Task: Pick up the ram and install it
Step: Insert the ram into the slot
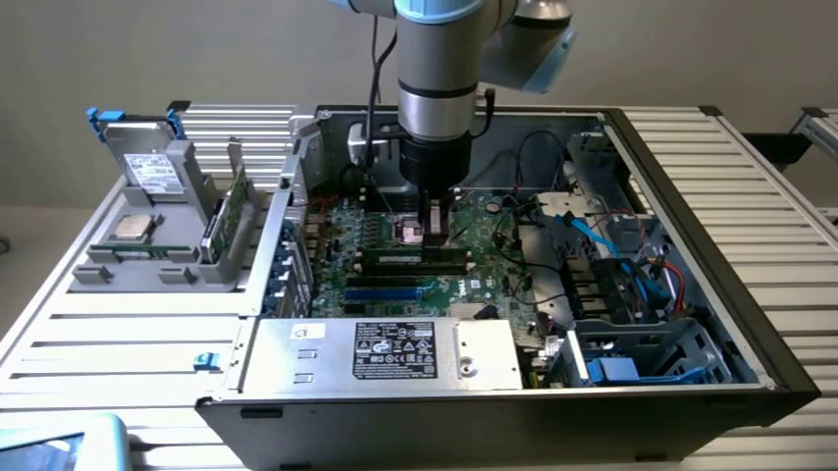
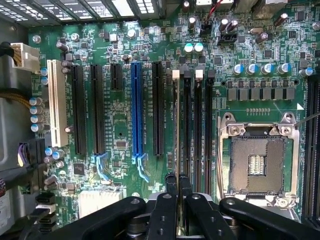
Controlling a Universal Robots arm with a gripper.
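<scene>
Low over motherboard (image 2: 120, 130), mid-case: gripper (image 2: 177, 182), fingers (image 2: 171, 187) pinched together on thin edge of ram (image 2: 177, 125). Ram upright, edge-on, in memory slot farthest from socket (image 2: 260, 162).

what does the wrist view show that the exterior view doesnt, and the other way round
Wrist view adds: the hand shut on a thin edge-on board, apparently the ram, among the memory slots, and the socket lying empty. Exterior view adds: the arm, the open case, and a rack on that view's left holding a drive. Both: the hand low over the motherboard.
</scene>
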